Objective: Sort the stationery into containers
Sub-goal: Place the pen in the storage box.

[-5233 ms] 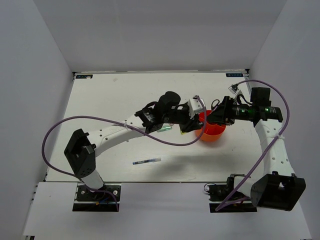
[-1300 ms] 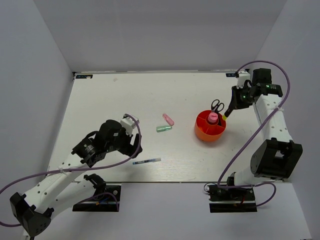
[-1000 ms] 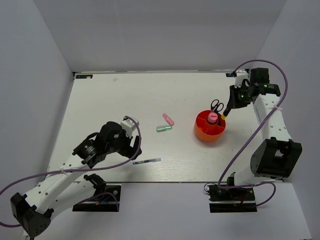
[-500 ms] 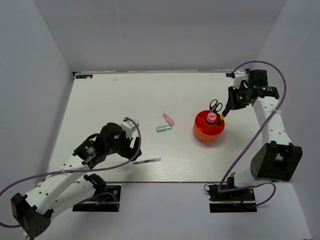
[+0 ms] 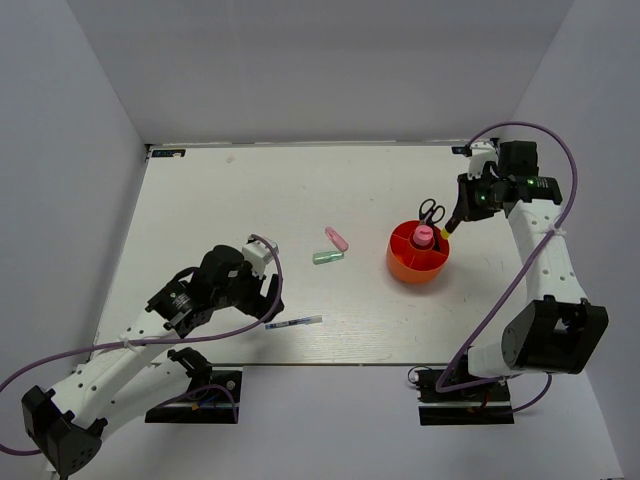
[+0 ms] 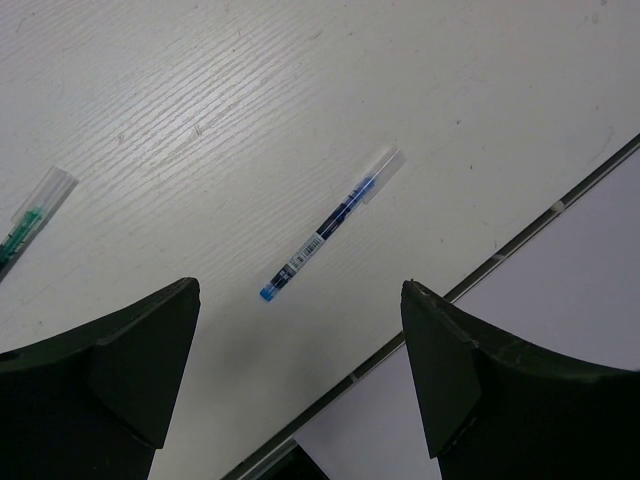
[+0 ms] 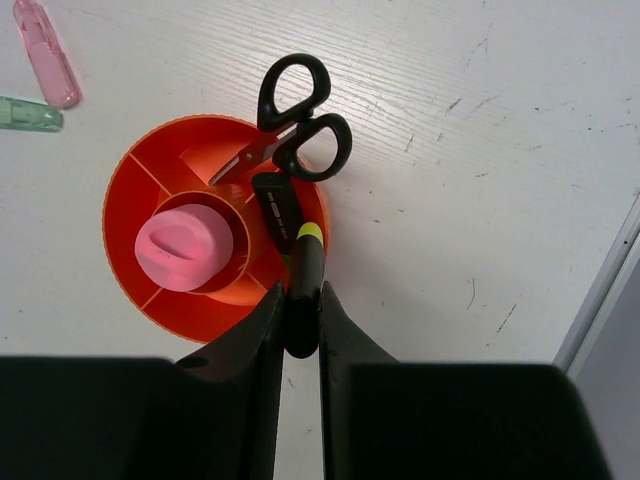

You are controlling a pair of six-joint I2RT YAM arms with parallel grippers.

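The orange-red cup holds the black-handled scissors, the fat pink tube and a black marker. My right gripper is shut on a black marker with a yellow-green end, and that end hangs over the cup's right rim. Left of the cup lie a pink marker and a pale green marker. The thin pen lies near the front edge. My left gripper hovers open above it.
The table's front edge runs just beyond the pen. White walls close in the table on three sides. Purple cables loop from both arms.
Since the oldest frame the left arm has pulled back from the cup to the near left over the pen. Over the last second the right gripper barely shifted; the cup slid slightly left.
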